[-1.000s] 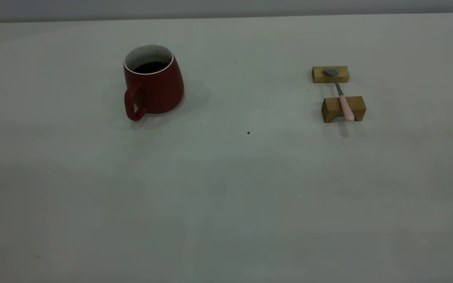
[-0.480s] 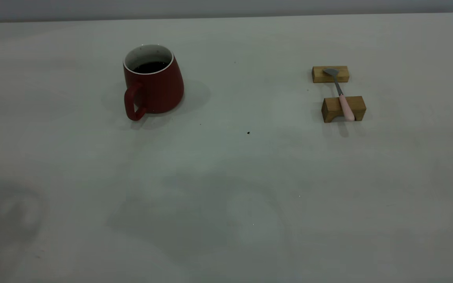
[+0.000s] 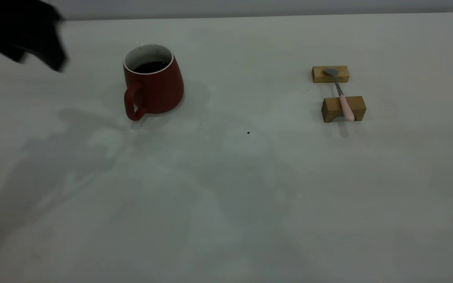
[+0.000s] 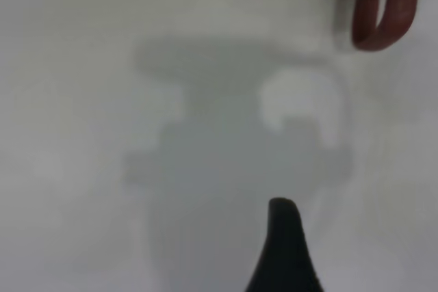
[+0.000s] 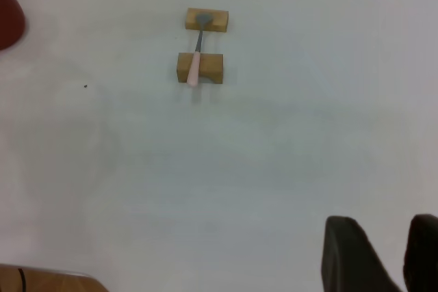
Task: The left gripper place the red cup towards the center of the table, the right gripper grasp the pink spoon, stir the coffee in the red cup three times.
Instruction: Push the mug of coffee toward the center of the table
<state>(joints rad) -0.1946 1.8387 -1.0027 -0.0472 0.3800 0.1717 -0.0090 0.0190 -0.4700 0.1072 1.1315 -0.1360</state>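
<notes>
While upright, red cup (image 3: 153, 80) — beside left hand (image 3: 55, 59).

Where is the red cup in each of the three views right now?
Exterior view: red cup stands left of centre, handle toward the camera.
Left wrist view: only its handle and a bit of the body show at the frame edge.
Right wrist view: a red sliver at the edge.
Shared landmark: the table.
</notes>
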